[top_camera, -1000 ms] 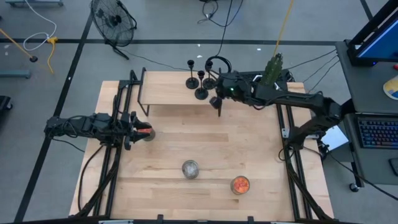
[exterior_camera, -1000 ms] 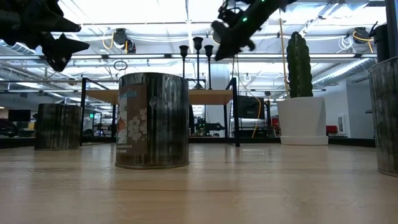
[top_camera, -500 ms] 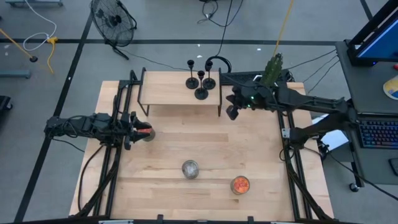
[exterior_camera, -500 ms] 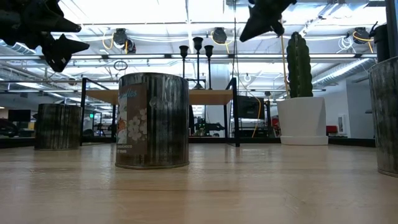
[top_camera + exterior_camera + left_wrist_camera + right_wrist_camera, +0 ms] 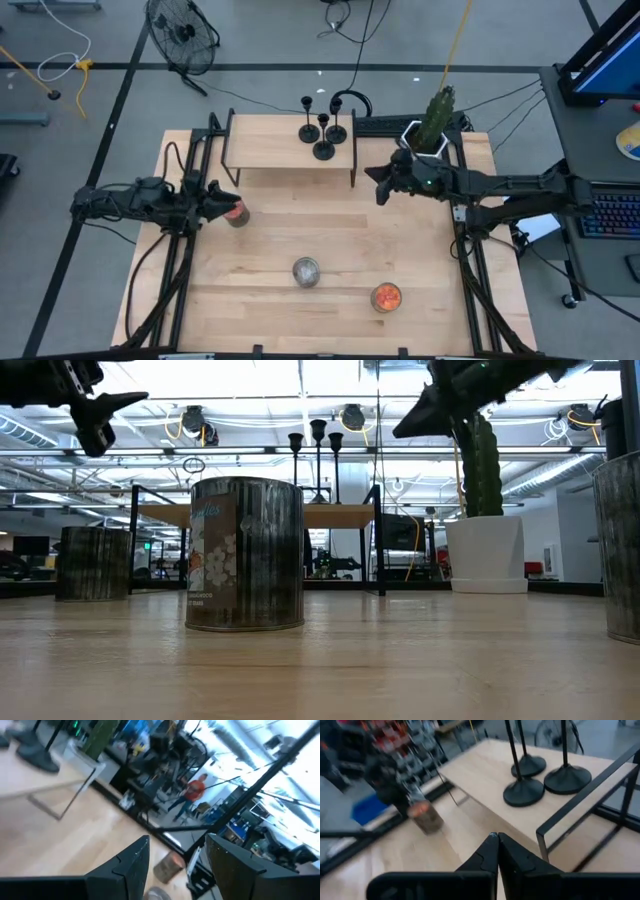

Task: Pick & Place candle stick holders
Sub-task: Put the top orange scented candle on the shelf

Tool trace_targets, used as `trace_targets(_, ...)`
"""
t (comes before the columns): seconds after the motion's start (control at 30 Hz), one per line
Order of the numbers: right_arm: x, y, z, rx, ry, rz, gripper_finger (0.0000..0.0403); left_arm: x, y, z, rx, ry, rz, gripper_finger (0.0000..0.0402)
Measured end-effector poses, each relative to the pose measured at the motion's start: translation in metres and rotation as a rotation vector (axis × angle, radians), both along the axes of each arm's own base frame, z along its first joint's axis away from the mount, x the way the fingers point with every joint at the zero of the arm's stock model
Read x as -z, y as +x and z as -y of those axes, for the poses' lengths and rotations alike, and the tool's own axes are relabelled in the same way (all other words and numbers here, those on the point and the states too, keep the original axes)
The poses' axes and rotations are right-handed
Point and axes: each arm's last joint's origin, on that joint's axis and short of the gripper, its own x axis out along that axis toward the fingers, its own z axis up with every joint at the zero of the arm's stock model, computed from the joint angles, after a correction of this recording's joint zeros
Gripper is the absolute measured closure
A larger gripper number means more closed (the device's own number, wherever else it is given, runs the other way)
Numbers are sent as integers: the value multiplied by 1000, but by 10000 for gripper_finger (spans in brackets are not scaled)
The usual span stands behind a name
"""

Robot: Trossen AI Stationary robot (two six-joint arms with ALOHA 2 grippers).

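Item: three candle stick holders (image 5: 322,130) stood on the raised shelf (image 5: 270,150). My right gripper (image 5: 378,185) hovered beside it, fingers closed, empty; my left gripper (image 5: 222,203) hung parted, empty.

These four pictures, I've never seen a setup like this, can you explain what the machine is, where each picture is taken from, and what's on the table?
It is a robot with two dark arms working at a wooden table. One picture looks straight down from above, one looks level across the tabletop, and two come from cameras on the arms' wrists.

Each arm ends in a two-finger end effector. The left end effector hovers open and empty near an orange-filled jar. The right end effector is shut and empty, near a raised shelf at the table's far side.

On that shelf stand three black candle stick holders. On the table itself are a silver can and a second orange-filled jar. A potted cactus stands at the far right corner.
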Motion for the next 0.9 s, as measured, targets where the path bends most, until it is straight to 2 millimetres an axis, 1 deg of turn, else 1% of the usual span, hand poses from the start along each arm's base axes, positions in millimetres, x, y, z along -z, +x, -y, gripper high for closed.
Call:
trace_targets(0.1,9,-6,-1,3,-7,65,403,-6,1,0,2,-57,-96,201)
trace_targets(0.2,14,-13,-1,3,-10,84,403,-13,5,0,-38,-86,-253,201)
trace_targets(0.3,18,-19,-2,3,-12,93,403,-25,12,-1,-90,-116,-421,201)
trace_targets(0.5,17,-29,-4,-11,-65,108,403,-47,31,0,-236,-188,-829,201)
trace_targets(0.63,16,-37,-5,-21,-104,120,403,-56,43,1,-318,-231,-1039,201)
trace_targets(0.7,17,-42,-6,-22,-113,127,403,-60,46,2,-333,-234,-1094,201)
trace_targets(0.77,19,-49,-6,-24,-119,134,403,-62,49,2,-325,-217,-1112,201)
trace_targets(0.9,17,-62,-9,-81,-171,130,403,-65,58,3,-277,-161,-1068,201)
